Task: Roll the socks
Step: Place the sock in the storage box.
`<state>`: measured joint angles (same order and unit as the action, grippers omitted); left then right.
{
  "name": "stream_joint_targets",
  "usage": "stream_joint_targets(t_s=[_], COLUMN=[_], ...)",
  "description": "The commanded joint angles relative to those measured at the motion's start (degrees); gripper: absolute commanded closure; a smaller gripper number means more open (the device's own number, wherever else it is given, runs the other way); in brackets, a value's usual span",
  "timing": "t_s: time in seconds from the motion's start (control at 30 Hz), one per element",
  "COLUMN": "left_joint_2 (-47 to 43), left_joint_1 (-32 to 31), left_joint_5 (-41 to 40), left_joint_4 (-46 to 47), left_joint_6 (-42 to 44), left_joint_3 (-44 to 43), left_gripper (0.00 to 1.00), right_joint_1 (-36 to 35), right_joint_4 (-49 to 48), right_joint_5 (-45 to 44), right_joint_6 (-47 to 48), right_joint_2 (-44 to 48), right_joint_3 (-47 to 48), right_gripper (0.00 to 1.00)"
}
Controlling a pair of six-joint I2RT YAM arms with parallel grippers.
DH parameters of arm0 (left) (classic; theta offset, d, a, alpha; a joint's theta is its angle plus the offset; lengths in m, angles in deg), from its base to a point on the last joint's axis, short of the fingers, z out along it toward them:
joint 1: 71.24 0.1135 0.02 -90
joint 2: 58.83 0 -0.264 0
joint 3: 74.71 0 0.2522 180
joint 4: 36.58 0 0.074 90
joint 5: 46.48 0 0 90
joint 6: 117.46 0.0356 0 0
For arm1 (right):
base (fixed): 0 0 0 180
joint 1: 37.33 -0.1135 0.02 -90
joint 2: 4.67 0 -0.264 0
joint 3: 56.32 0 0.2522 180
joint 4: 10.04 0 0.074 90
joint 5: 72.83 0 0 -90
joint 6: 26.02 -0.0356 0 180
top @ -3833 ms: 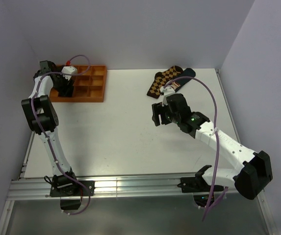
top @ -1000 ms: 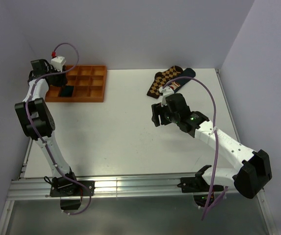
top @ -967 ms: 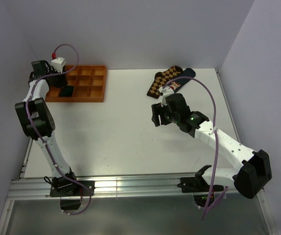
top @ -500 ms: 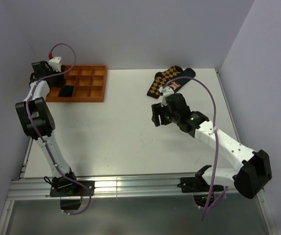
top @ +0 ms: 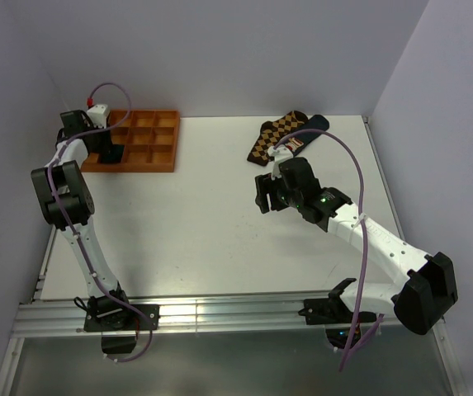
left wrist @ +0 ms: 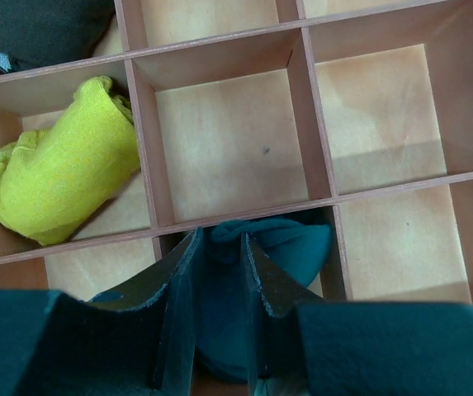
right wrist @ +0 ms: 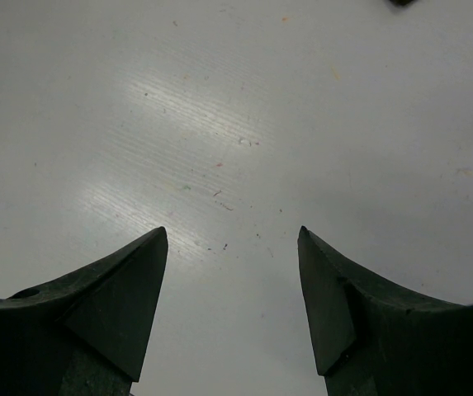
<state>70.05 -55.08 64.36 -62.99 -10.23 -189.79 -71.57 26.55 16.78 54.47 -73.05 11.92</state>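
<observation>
The socks (left wrist: 298,247) are a dark teal rolled bundle lying in a compartment of the wooden tray (left wrist: 219,49), seen in the left wrist view. My left gripper (left wrist: 219,239) hangs right over the bundle with its jaws close together. Teal fabric fills the narrow gap, and I cannot tell if they pinch it. From above, the left gripper (top: 108,150) covers the tray's left compartments and partly hides the socks. My right gripper (top: 262,198) hovers over the bare middle of the table. Its jaws are wide open (right wrist: 232,235) with nothing between them.
The orange tray (top: 158,142) sits at the back left. It also holds a yellow rolled sock (left wrist: 63,173) and a dark one (left wrist: 38,29). Brown argyle socks (top: 273,136) and a dark sock (top: 316,124) lie at the back right, beyond the right gripper.
The left gripper, already over the tray's left compartments a second ago, has shifted slightly and drawn its jaws closer together, with the teal bundle still partly in view. The right arm has not moved.
</observation>
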Motion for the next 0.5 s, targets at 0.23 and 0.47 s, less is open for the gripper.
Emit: stream_joint_targets(t_s=[0.23, 0.47], left_joint_2=[4.5, 6.8], left_joint_1=[-0.1, -0.6], left_joint_5=[-2.0, -3.3], left_joint_4=[-5.0, -10.2], left_joint_6=[2.7, 5.7], left_joint_3=[-4.9, -5.4], left_gripper=[0.7, 0.7], right_joint_1=[0.3, 0.3], right_joint_4=[-0.2, -0.2], right_joint_5=[0.1, 0.1], right_joint_6=[-0.1, -0.1], right_joint_2=[0.4, 0.7], right_joint_3=[1.9, 1.8], right_gripper=[0.29, 0.29])
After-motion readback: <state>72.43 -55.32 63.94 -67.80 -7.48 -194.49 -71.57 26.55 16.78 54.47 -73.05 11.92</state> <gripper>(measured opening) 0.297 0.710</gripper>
